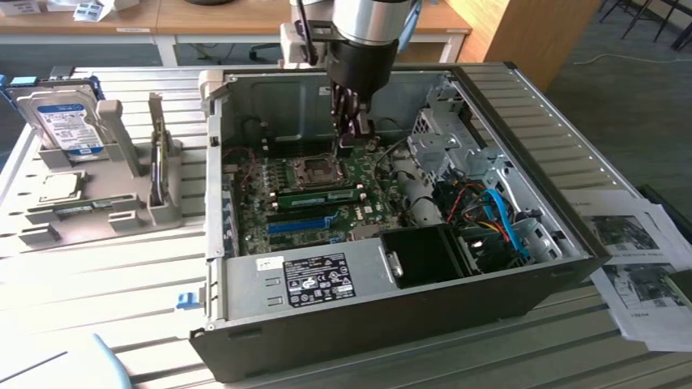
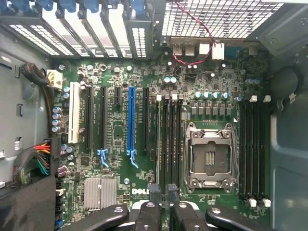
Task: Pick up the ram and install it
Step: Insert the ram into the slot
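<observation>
1. Ram [image 1: 320, 197], the long, thin green circuit-board stick with a white label, is not in our grasp. The black two-fingered gripper [image 2: 162, 192] hangs inside the case with its fingers partway apart and nothing between them.
2. In the wrist view its fingertips [image 2: 154, 190] hover over one end of the row of long black memory slots [image 2: 169, 144]. These lie just beside the square silver processor socket [image 2: 210, 156], which looks empty.
3. In the exterior view the ram stands on edge on the green motherboard [image 2: 118, 144], between that socket and the long blue expansion slot [image 1: 297, 225]. It looks seated in a slot, though we cannot tell whether the clips are shut.
4. We judge the ram light, stiff and thin, but fragile. It is best taken across its two flat faces near the middle of the free long edge, clear of the chips, and pressed straight, never twisted.
5. Around all this stands the dark, open computer case [image 1: 433, 316]. On the exterior view's left, a grey parts tray [image 1: 141, 215] carries a blue-labelled hard drive [image 1: 67, 121] and a square silver processor chip [image 1: 60, 186].
</observation>
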Motion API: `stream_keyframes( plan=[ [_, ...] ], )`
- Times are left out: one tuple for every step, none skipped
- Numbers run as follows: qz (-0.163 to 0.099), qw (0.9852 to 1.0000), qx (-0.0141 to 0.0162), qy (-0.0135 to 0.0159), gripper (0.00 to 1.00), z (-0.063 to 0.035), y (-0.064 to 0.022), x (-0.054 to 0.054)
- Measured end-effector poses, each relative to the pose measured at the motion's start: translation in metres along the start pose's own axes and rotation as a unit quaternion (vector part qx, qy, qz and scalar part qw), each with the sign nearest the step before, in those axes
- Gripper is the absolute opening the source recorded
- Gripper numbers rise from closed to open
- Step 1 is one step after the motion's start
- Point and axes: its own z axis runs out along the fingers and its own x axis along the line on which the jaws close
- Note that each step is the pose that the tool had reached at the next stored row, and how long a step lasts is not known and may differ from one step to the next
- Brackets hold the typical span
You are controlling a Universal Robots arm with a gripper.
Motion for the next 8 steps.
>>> stream_keyframes(
  plan=[
    [0.000,1.0000,0.0000,0.0000,0.18,-0.0010,0.0001,0.0000],
    [0.000,1.0000,0.0000,0.0000,0.18,-0.0019,0.0001,0.0000],
    [0.000,1.0000,0.0000,0.0000,0.18,-0.0028,0.0001,0.0000],
    [0.000,1.0000,0.0000,0.0000,0.18,-0.0036,0.0002,-0.0001],
    [0.000,1.0000,0.0000,0.0000,0.18,-0.0046,0.0002,-0.0001],
    [0.000,1.0000,0.0000,0.0000,0.18,-0.0055,0.0003,-0.0001],
    [0.000,1.0000,0.0000,0.0000,0.18,-0.0065,0.0004,-0.0001],
    [0.000,1.0000,0.0000,0.0000,0.18,-0.0073,0.0004,-0.0001]
  ],
)
